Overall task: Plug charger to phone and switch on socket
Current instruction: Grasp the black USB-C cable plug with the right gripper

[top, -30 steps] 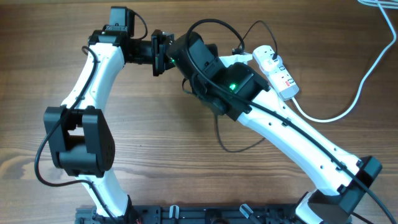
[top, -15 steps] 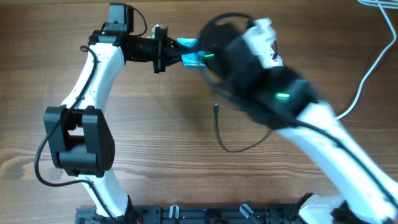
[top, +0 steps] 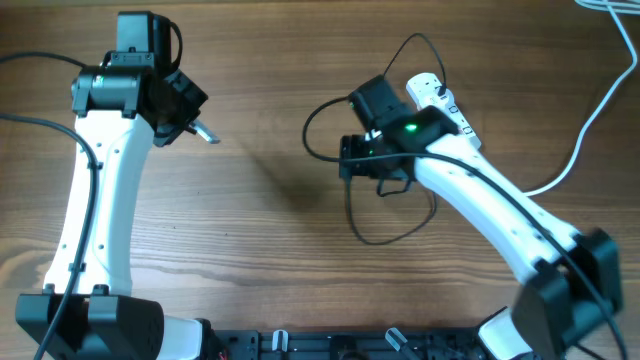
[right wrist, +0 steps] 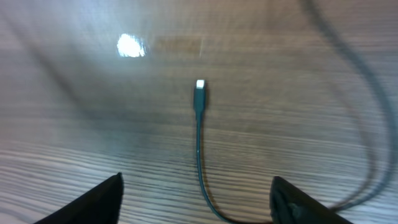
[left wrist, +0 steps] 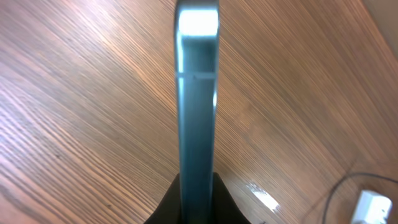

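Left wrist: left gripper [left wrist: 198, 194] squeezed tight on the phone [left wrist: 198, 93], held edge-on up off the table [left wrist: 74, 93] | right wrist: right gripper [right wrist: 196, 180] wide apart, holding nothing, charger [right wrist: 199, 124] tip lying on the wood below | overhead: socket [top: 445, 108] beside the right arm

socket [top: 432, 92] partly hidden, charger [right wrist: 199, 102] tip blurred
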### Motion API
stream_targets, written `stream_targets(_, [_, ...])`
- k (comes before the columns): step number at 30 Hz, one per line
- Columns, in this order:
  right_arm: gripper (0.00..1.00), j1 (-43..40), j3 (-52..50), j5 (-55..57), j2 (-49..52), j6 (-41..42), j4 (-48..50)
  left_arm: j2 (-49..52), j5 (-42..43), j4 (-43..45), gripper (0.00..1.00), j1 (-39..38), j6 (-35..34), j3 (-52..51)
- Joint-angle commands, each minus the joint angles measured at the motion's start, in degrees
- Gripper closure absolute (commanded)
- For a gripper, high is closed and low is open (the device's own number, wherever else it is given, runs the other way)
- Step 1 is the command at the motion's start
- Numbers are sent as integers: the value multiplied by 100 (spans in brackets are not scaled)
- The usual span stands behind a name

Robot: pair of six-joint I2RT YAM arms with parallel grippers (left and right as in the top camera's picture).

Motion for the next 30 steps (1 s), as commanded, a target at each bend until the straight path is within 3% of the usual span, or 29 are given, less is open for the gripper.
stream_targets(1, [29,22,-72,-352,715,-306,35,-4,-413,-13,96,72,-50,72])
stream_targets(8, [46,22,72,61,1707,-197,437,-4,-389,-11,96,68,-52,72])
stream_targets(18, [51,411,72,719,2306,385,721,-4,-391,33,96,68,-52,72])
stream_targets(20, [67,389,72,699,2328,382,745,-4,-391,33,96,68,-52,72])
stream_targets(25, [75,389,72,658,2328,361,758,-4,-391,33,96,68,-52,72])
stream_targets(30, [73,389,72,549,2328,437,669,-4,-391,33,96,68,-52,72])
